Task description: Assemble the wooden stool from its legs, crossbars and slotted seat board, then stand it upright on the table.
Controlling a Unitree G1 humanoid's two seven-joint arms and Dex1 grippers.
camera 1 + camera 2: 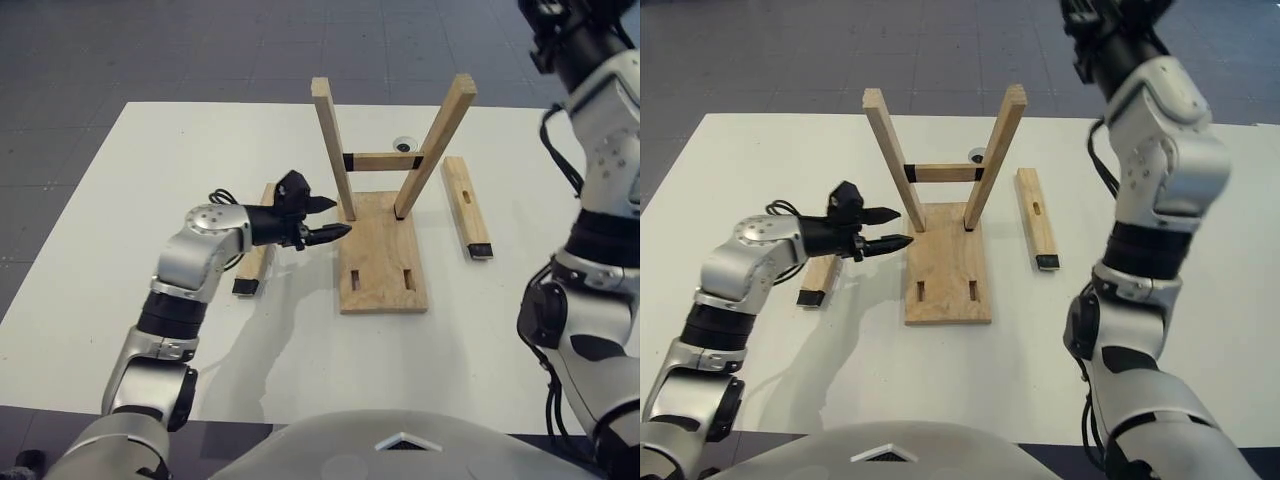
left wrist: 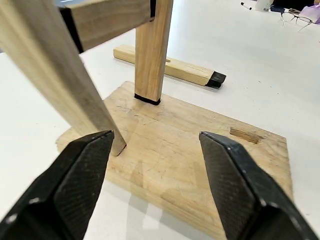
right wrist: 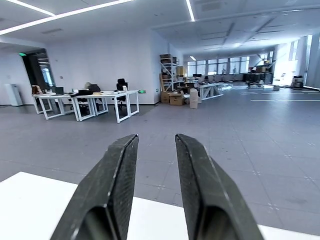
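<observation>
Where the left eye view looks down over the white table [image 1: 120, 250], the seat board [image 1: 380, 300] lies flat near its middle. 2 legs stand in the board's far end: the left standing leg [image 1: 333, 150] and the right standing leg [image 1: 436, 145]. They lean apart toward their tops and are joined partway up by a short crossbar [image 1: 383, 161]. The board's near end has 2 open slots [image 1: 355, 275]. The left loose leg [image 1: 255, 265] lies flat on the table, partly under the left forearm, and the right loose leg [image 1: 466, 207] lies flat just beyond the board's right edge. A small round fitting [image 1: 404, 144] sits on the table behind the crossbar. The left gripper [image 1: 340, 217] hangs just left of the left standing leg, its fingers spread and holding nothing.

Across in the right eye view, the right arm [image 1: 1160, 170] rises high above the table's right side, well apart from every wooden part.

From the left wrist view, the 2 black fingers [image 2: 80, 175] stand wide apart, with the seat board and both planted legs ahead of them and nothing between the pads.

From the right wrist view, the right gripper [image 3: 156, 140] points out over the table's far edge toward a room with white desks [image 3: 105, 102]. Its fingers have a narrow gap between them and grip nothing. No writing can be read on any part.
</observation>
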